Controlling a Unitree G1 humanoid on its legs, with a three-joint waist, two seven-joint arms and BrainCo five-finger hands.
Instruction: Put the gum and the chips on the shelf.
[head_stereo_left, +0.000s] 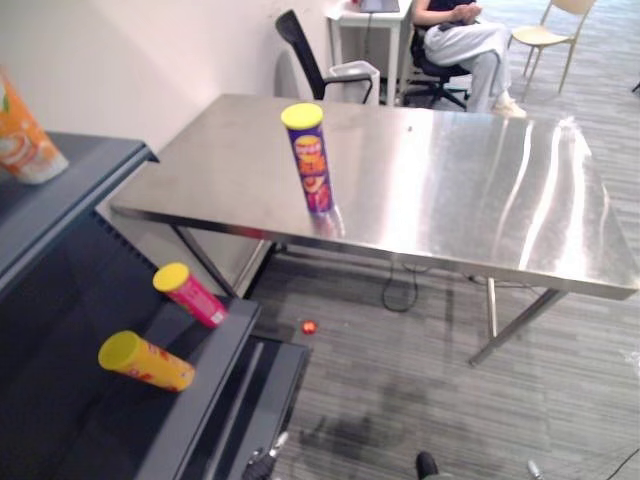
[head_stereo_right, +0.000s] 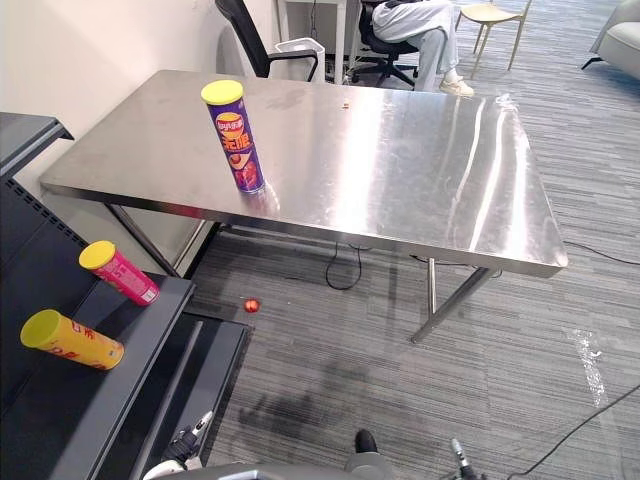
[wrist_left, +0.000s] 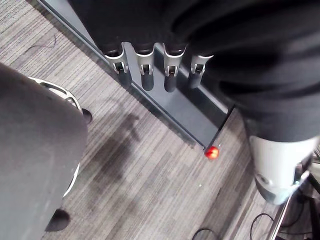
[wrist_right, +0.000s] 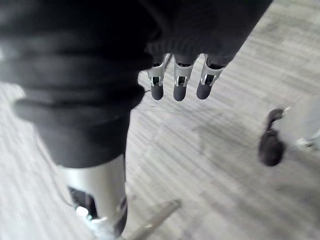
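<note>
Left eye view: one purple chips can (head_stereo_left: 311, 160) with a yellow lid stands upright on the steel surface (head_stereo_left: 450, 190), near its front edge and toward the robot's left. Its label carries yellow and red print with a picture low down; the wording is too small to make out. To the left is the dark shelf (head_stereo_left: 215, 350). Two more cans lie on their sides on a lower board: a pink can (head_stereo_left: 190, 294) near the board's far end and a yellow can (head_stereo_left: 146, 361) a little apart from it, nearer the robot. That makes three cans, each with a yellow lid. One orange and white container rests on the top board. A small red round thing (head_stereo_left: 308, 326) lies on the grey carpet between the shelf and the surface's legs. Beyond the surface a person (head_stereo_left: 470, 45) sits, with a black office chair (head_stereo_left: 305, 50) close by.

Right eye view: a white bin (head_stereo_right: 298, 48) stands by the black chair, and one pale chair (head_stereo_right: 495, 15) stands past the seated person.

Left wrist view: the left hand (wrist_left: 146, 70) hangs above the carpet by the shelf's base, its fingers loose, slightly apart and holding nothing. The red round thing lies just off the base's corner.

Right wrist view: the right hand (wrist_right: 181, 80) hangs over the carpet (wrist_right: 210, 150), fingers relaxed, side by side, empty.
</note>
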